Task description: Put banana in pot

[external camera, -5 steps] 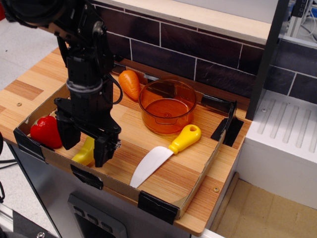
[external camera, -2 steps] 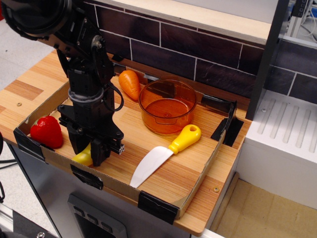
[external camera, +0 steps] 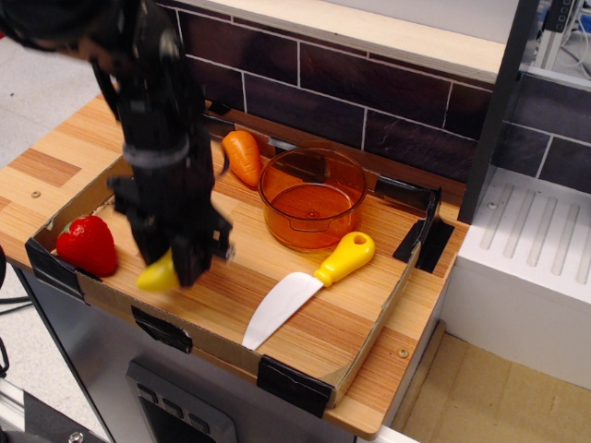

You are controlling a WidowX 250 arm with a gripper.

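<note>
The yellow toy banana is held between the fingers of my black gripper at the front left of the tray, lifted a little off the wood; only its lower end shows. The gripper is shut on it and blurred by motion. The transparent orange pot stands upright at the back middle of the tray, to the right of and behind the gripper, and holds nothing.
A red strawberry-like toy lies left of the gripper. An orange carrot lies left of the pot. A white-bladed knife with a yellow handle lies in front of the pot. The cardboard tray wall rings everything.
The gripper closed on the banana and has lifted it slightly off the tray floor; the arm is now blurred by motion. The other objects have not moved.
</note>
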